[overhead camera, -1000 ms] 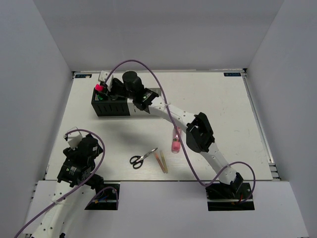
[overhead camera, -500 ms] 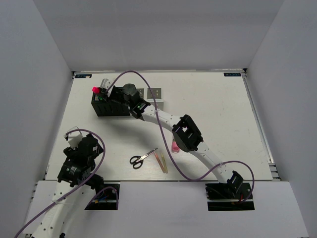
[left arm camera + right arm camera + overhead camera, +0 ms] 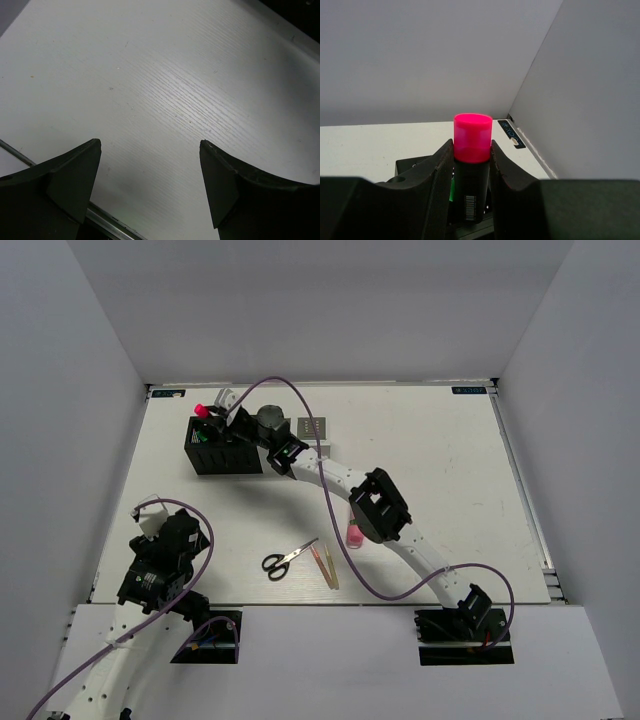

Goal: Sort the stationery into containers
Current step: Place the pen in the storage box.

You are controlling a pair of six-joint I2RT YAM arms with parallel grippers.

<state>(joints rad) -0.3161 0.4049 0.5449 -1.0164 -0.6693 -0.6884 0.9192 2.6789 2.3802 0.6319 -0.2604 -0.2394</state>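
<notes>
right claw (image 3: 471, 150) — pink-capped marker (image 3: 200, 410) shifted back over black organizer (image 3: 225, 457) | grey organizer (image 3: 311, 428) uncovered

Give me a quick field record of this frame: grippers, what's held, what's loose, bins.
right gripper: shut on pink-capped marker, held upright
marker position: at the far-left corner of the black organizer; can't tell whether its tip is inside
left gripper: open, nothing between the fingers, over bare table at the near left
loose: scissors, two thin sticks, pink pen partly behind the right arm
grey organizer: right of the black one, contents unclear
</notes>
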